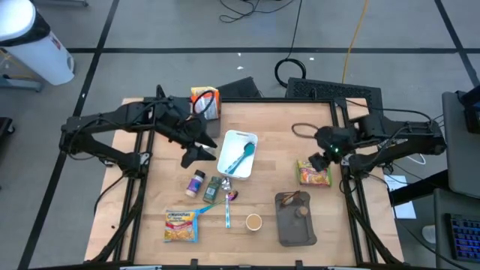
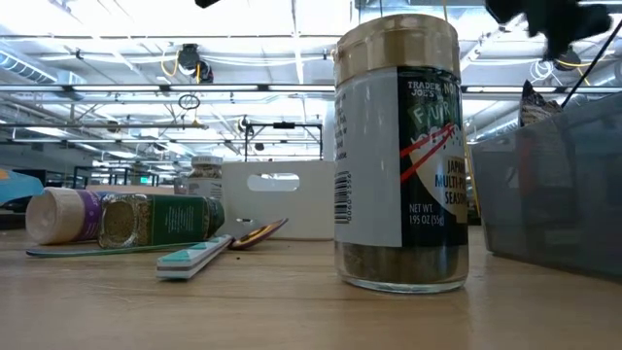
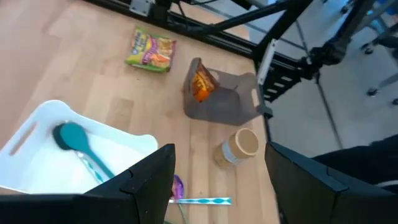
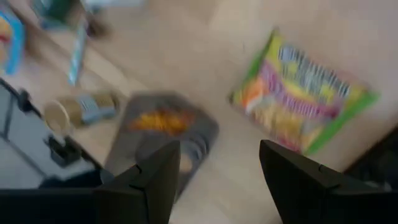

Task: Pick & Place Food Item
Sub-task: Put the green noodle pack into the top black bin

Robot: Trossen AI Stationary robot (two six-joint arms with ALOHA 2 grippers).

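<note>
A green and yellow noodle packet (image 1: 314,174) (image 4: 305,106) lies flat on the wooden table at the right. My right gripper (image 1: 322,159) (image 4: 217,186) hangs part open well above its far edge and touches nothing. A white bin (image 1: 237,154) at the table's middle holds a teal spoon (image 3: 78,143). My left gripper (image 1: 196,154) (image 3: 217,193) stands open above the bin's left side, with nothing between its fingers. A second noodle packet (image 1: 181,225) lies near the front left.
A grey tray (image 1: 294,217) with an orange snack bag (image 3: 202,84) sits front right. A capped jar (image 1: 253,222) (image 2: 400,156), a spoon with a striped handle and two lying spice jars (image 1: 204,184) are at the front middle. An orange box (image 1: 205,103) stands at the far edge.
</note>
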